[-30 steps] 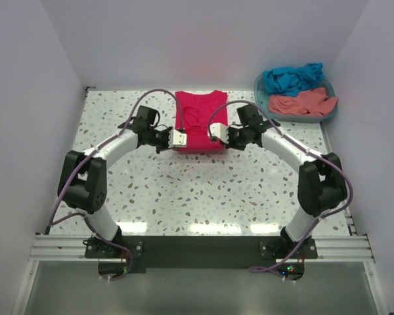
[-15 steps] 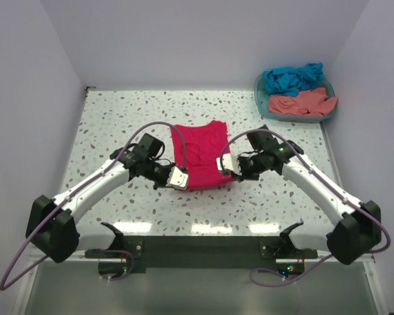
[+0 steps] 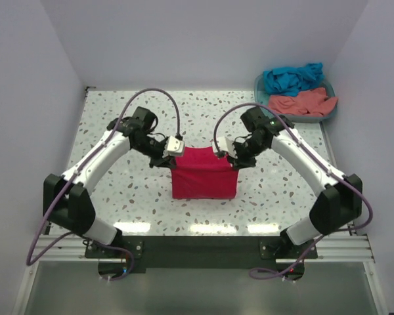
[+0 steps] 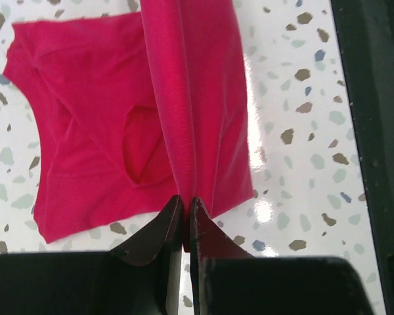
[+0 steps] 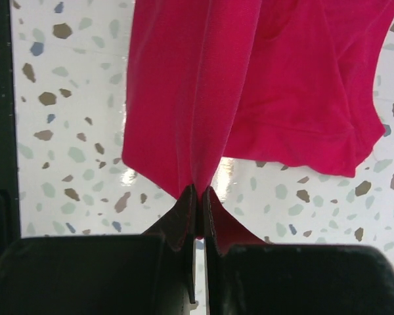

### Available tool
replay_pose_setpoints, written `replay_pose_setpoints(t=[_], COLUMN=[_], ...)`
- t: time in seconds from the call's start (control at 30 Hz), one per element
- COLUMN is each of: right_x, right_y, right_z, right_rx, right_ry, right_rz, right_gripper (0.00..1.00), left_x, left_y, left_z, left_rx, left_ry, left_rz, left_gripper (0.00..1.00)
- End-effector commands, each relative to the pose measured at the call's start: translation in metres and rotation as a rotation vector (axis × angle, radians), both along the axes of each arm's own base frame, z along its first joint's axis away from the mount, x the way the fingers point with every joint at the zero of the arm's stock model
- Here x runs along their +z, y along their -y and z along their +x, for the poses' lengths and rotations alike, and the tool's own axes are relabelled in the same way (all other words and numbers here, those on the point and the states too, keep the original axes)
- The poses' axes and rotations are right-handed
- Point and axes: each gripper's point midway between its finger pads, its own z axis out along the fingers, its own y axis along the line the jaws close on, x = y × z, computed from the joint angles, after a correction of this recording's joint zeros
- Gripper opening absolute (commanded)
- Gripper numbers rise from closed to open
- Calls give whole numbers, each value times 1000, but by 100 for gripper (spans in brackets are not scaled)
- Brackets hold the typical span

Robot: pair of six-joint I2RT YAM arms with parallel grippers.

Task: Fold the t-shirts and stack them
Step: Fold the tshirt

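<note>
The crimson-pink t-shirt (image 3: 203,176) hangs between the two grippers, its lower part lying on the table (image 3: 118,111) beneath them. The left gripper (image 3: 173,153) and right gripper (image 3: 226,153) each pinch a gathered upper edge, with their jaws clamped on the cloth. Well beyond the right gripper, the teal-blue t-shirt (image 3: 292,77) and salmon-coral t-shirt (image 3: 302,103) fill a basket (image 3: 326,115).

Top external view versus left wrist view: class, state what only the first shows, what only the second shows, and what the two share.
Only top external: the right gripper, and the basket holding the teal-blue shirt and salmon shirt. Only left wrist: up close, the left gripper pinched shut on a raised fold, with an opening in the cloth lying below. Shared: the crimson shirt and the speckled table.
</note>
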Motion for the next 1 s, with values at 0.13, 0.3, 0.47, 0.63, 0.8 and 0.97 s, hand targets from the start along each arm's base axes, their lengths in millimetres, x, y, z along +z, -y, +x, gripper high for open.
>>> replay_pose_setpoints(t=[0.13, 0.3, 0.47, 0.63, 0.8, 0.97], right_x=[3, -21, -34, -74, -109, -131], right_y=[-11, -15, -18, -19, -23, -23], right_z=[58, 87, 119, 148, 173, 166], right_rx=[39, 19, 11, 0, -58, -90], right_ry=[-22, -125, -119, -116, -132, -206], right_rz=[3, -21, -24, -62, -83, -99], right_gripper=[0, 0, 0, 0, 0, 0], left_x=[-7, -22, -40, -68, -112, -136], left_y=[-9, -9, -8, -1, -3, -6], left_z=[51, 89, 125, 155, 167, 164], left_rx=[-5, 8, 23, 37, 92, 137], left_ry=[-6, -20, -47, -76, -141, -185], left_rz=[-6, -1, 1, 9, 57, 79], left_gripper=[0, 0, 0, 0, 0, 0])
